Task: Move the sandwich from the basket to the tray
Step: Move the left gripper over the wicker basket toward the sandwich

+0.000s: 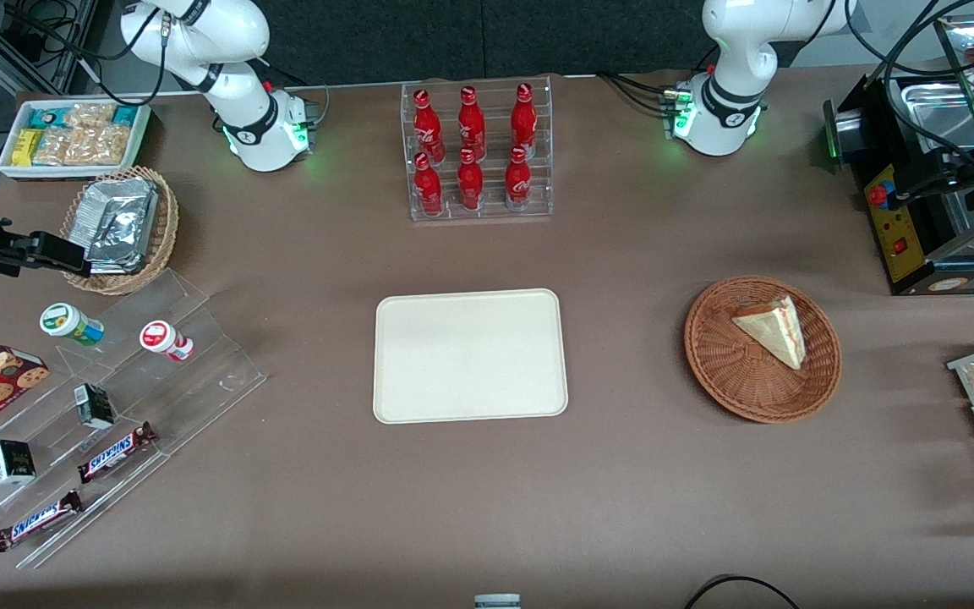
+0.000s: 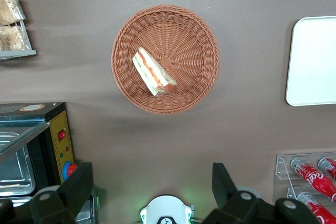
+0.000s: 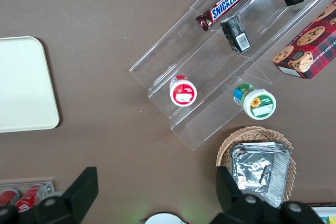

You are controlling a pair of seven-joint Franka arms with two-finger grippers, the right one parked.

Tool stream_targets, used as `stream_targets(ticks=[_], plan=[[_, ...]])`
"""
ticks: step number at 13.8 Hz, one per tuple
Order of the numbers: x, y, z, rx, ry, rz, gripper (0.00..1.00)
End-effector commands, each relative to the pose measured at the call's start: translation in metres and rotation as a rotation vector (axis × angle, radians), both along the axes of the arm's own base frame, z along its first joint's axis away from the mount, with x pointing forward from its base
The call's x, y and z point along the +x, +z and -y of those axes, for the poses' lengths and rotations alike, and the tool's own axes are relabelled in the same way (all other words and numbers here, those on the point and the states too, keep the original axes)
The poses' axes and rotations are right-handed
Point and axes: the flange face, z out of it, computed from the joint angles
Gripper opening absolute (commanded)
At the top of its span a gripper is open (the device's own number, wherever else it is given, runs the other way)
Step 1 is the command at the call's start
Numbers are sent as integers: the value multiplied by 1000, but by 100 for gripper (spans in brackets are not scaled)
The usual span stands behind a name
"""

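Left wrist view: I have the gripper (image 2: 152,187) hanging high above the table, off to the side of the basket (image 2: 165,59), fingers (image 2: 79,184) spread wide with nothing between them, the sandwich (image 2: 153,72) lying flat in the basket beyond their tips. Tray (image 1: 470,355) sits bare on the table (image 1: 622,491), well apart toward the parked arm's end.

My left arm rises from its white base (image 1: 719,118) at the edge of the table farthest from the front camera, its green status lights glowing, and its upper links bend up out of the front view. The gripper (image 2: 152,190) hangs high above the table, well apart from everything below it and pointing straight down. In the wrist view I see its two dark fingers (image 2: 79,184) spread wide with nothing between them, the jaws parted and empty, and the arm's own base sits in view between them.
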Motion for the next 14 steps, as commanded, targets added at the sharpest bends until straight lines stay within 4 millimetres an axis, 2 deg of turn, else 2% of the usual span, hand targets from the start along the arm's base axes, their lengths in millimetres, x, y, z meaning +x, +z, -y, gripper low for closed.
stream_targets(ticks=[1, 2, 4, 8, 11, 14], plan=[[-2, 2, 2, 1, -15, 8, 100], [1, 1, 2, 3, -15, 10, 100], [12, -18, 1, 41, 21, -20, 100], [26, -79, -4, 73, 173, -81, 100], [34, -138, 7, 131, 578, -54, 100], [35, -192, 12, 130, 775, 12, 100]])
